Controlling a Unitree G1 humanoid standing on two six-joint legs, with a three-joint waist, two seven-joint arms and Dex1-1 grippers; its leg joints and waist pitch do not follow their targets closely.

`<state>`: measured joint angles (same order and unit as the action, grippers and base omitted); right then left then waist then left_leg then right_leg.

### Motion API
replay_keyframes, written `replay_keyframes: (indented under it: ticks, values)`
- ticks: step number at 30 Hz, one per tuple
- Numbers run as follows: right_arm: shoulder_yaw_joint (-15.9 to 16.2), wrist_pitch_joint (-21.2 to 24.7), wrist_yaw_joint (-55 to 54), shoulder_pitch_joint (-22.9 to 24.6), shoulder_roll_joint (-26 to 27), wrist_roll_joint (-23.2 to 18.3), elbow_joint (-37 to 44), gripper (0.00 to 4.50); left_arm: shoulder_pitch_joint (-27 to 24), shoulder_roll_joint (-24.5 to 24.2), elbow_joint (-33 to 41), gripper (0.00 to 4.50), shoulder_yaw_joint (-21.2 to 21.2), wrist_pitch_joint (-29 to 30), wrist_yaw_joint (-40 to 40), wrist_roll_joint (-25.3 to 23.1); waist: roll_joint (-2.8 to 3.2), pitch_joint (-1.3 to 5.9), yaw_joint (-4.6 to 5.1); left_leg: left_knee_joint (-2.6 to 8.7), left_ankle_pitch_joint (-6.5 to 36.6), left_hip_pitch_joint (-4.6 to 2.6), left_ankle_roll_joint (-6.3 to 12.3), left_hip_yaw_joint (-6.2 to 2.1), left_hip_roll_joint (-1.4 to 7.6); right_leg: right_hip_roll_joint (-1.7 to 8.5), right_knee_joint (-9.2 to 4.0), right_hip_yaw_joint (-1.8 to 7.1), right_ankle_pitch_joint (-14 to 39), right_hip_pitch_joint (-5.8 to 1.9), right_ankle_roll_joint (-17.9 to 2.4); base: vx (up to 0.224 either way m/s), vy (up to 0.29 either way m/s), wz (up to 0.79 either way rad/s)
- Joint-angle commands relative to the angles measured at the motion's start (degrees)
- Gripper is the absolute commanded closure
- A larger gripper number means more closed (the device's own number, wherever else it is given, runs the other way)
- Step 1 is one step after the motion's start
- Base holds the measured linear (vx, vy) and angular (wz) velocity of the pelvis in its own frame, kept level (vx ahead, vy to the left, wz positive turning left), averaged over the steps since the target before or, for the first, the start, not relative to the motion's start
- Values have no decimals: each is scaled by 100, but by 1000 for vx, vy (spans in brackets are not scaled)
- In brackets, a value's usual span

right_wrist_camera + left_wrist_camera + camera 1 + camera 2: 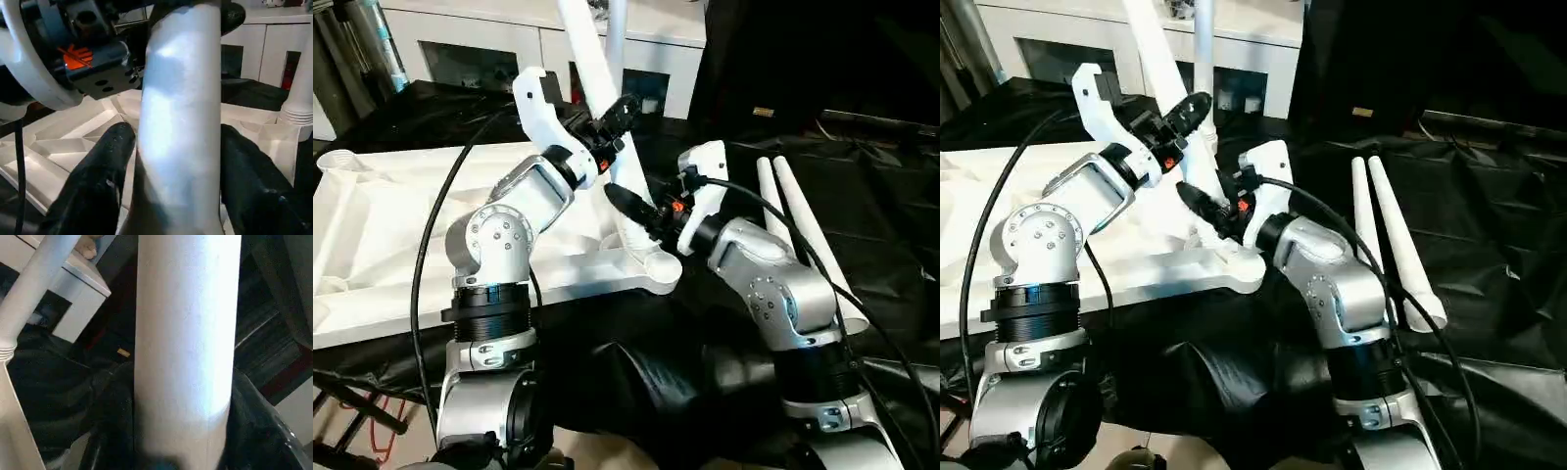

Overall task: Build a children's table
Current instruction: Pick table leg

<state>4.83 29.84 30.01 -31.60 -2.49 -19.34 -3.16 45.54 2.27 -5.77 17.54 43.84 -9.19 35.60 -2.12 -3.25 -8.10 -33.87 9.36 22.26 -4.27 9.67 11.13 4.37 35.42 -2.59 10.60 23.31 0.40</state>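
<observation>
The square white plastic table top (372, 225) lies ribbed underside up on the black-draped bench (891, 225). A long white tubular leg (607, 108) stands tilted in the near corner socket (656, 269); a second leg (1203, 39) rises behind it. Two spare white legs (1386, 230) lie side by side on the bench to the right, well apart from the top.

Risk: the leg leans off the socket axis. Pressing it down in this attitude could jam it or lift the top's corner. Uneven pull between the two arms could also slip the tube through the fingers.

The left gripper (612, 122) pinches the leg higher up; the right gripper (641, 211) clamps it lower, just above the socket, with one finger (105, 166) on each side of the tube.
</observation>
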Motion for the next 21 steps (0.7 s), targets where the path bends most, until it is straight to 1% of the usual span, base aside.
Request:
replay_keyframes:
  ticks: [1, 3, 5, 7, 8, 9, 10, 12, 14, 15, 16, 18, 19, 20, 21]
  values:
    - [-119, 103, -213, -128, 84, -16, -135, 147, 30, -40, -16, 260, -232, -85, -60, -117, 44, 420, 27, 404, 1008, -122, -235, -34, 128, 290, -360, 190, 426, -303, -810, 0, 0, 0]
    - [-284, 302, -340, -169, 118, -137, -190, 134, 24, -117, -44, 260, -273, -166, -95, -204, 52, 417, 35, 413, 1012, -129, -243, -36, 125, 288, -362, 189, 481, -294, -796, 0, 0, 0]
    - [-812, 486, -718, -280, 251, -432, -351, 105, 32, -255, -93, 260, -307, -233, -167, -288, 44, 424, 42, 411, 995, -138, -262, -34, 122, 283, -351, 192, 460, -291, -801, 0, 0, 0]
    - [-1048, 541, -863, -325, 291, -562, -431, 100, 36, -329, -120, 260, -311, -260, -200, -323, 54, 425, 45, 414, 1003, -138, -280, -33, 127, 287, -349, 189, 427, -286, -800, 0, 0, 0]
    - [-1107, 561, -900, -334, 288, -602, -455, 80, 36, -356, -128, 261, -310, -269, -209, -333, 69, 430, 40, 414, 990, -144, -296, -34, 129, 288, -338, 187, 392, -287, -799, 0, 0, 0]
    - [-1139, 570, -930, -338, 270, -612, -468, 80, 32, -404, -142, 261, -313, -282, -231, -356, 66, 433, 36, 406, 930, -143, -315, -29, 128, 281, -330, 186, 276, -286, -796, 0, 0, 0]
    - [-1108, 692, -893, -342, 205, -625, -464, 60, 21, -479, -160, 261, -347, -313, -279, -406, 48, 433, 35, 406, 872, -135, -318, -25, 124, 280, -323, 186, 194, -297, -793, 0, 0, 0]
    - [-1009, 780, -775, -333, 102, -590, -415, 60, 6, -574, -186, 261, -408, -357, -345, -481, 53, 432, 31, 409, 844, -136, -340, -24, 117, 279, -326, 187, 218, -303, -736, 0, 0, 0]
    - [-914, 903, -551, -292, 32, -698, -149, 31, -13, -717, -251, 262, -483, -413, -492, -552, 46, 435, 28, 404, 831, -132, -349, -22, 118, 283, -324, 188, 202, -312, -720, 0, 0, 0]
    - [-905, 950, -514, -286, 24, -741, -86, 31, -18, -752, -269, 262, -502, -429, -525, -560, 49, 429, 25, 412, 846, -127, -342, -26, 114, 282, -331, 188, 261, -317, -677, 0, 0, 0]
    - [-876, 1176, -353, -274, -30, -973, 186, 22, -19, -932, -420, 262, -557, -531, -681, -628, 49, 419, 31, 423, 905, -128, -342, -33, 114, 283, -350, 188, 368, -317, -629, 0, 0, 0]
    - [-878, 1213, -341, -275, -42, -1027, 238, 5, -17, -979, -467, 262, -569, -559, -712, -647, 53, 426, 37, 421, 870, -133, -349, -36, 112, 280, -341, 193, 366, -316, -561, 0, 0, 0]
    - [-903, 1259, -358, -291, -47, -1088, 254, 5, -9, -1052, -532, 262, -612, -610, -768, -708, 101, 435, 35, 414, 870, -146, -366, -38, 115, 287, -331, 194, 350, -304, -573, 0, 0, 0]
    - [-863, 1221, -304, -294, -98, -1070, 271, 3, 5, -1107, -593, 262, -651, -658, -803, -769, 113, 433, 44, 413, 886, -150, -375, -34, 116, 282, -343, 194, 348, -289, -585, 0, 0, 0]
    - [-849, 1246, -291, -293, -130, -1077, 286, 3, 23, -1168, -663, 262, -692, -712, -846, -835, 89, 440, 40, 413, 900, -150, -408, -34, 117, 281, -337, 188, 330, -297, -645, 0, 0, 0]
